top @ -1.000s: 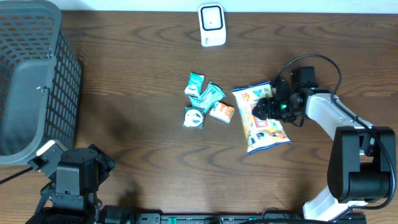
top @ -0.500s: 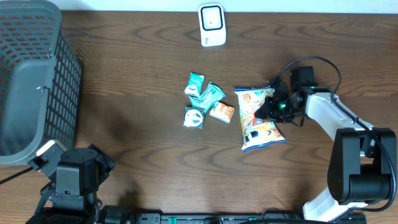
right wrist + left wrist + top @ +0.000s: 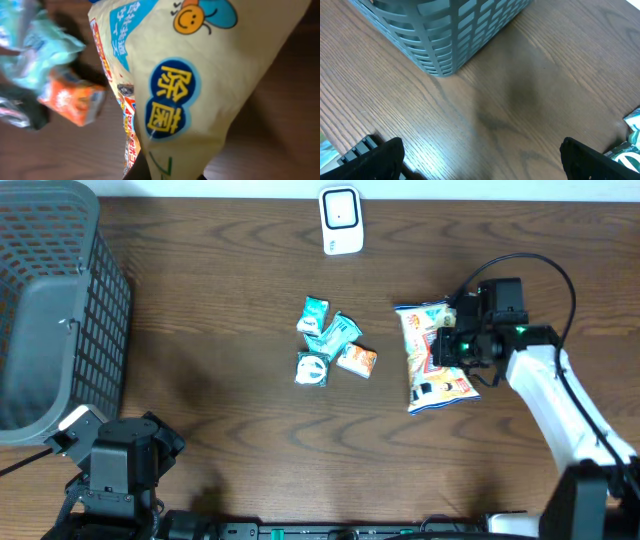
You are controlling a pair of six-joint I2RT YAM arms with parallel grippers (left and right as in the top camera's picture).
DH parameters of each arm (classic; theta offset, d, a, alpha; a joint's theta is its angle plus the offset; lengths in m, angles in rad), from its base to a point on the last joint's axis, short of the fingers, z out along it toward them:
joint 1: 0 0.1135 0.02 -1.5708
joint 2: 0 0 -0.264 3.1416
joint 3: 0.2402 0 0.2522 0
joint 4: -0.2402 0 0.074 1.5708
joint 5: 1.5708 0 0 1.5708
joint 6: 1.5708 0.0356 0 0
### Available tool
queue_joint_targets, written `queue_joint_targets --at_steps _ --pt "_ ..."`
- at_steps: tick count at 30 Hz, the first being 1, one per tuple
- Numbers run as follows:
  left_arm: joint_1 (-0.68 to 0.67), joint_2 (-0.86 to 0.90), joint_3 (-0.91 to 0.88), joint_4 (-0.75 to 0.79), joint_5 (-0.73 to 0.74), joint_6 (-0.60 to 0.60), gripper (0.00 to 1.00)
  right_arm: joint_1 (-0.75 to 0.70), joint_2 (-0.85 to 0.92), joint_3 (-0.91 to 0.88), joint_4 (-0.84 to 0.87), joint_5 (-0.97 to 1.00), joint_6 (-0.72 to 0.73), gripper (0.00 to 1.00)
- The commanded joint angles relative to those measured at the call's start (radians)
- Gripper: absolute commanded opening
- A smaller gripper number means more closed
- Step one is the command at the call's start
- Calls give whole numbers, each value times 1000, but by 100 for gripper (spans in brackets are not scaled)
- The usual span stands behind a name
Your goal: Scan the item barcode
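The dark wood surface [image 3: 220,380] is filling the overhead view. The grey basket [image 3: 40,300] is sitting at the upper left, the white scanner [image 3: 340,220] is standing at the top centre, and a cluster of small packets [image 3: 330,345] is lying in the middle.

The change is happening at the right of the frame. 1 second ago my right gripper [image 3: 458,346] was standing open over the snack bag [image 3: 435,365]; now it is clamping shut on the bag's right edge. The bag is moving with me, sitting further right and slightly higher in the frame than it was.

In my right wrist view the bag is filling most of the picture, close under the camera, with an orange packet [image 3: 75,102] blurring at the left. I am judging that the bag is coming off the surface rather than just sliding, though I cannot be sure. So the pick is looking done, and what is coming next is laying the bag down at the right. I cannot tell from here where the barcode is, so I am expecting to have to turn the bag.

My right arm [image 3: 560,400] is reaching in from the lower right corner, with the wrist pointing left at the bag. My left gripper [image 3: 480,155] is hanging at the lower left of the overhead view. Its 2 fingers are spreading wide with nothing between them.
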Motion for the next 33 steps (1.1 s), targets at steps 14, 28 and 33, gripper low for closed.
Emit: queue_joint_targets --at_steps 14,28,33 --pt "7 -1 0 -3 -17 -13 98 314 -13 18 -121 1048 231 1" --pt "7 -1 0 -3 -17 -13 98 496 129 18 -69 770 230 6" --pt "7 -1 0 -3 -17 -13 98 506 129 44 -55 683 231 33"
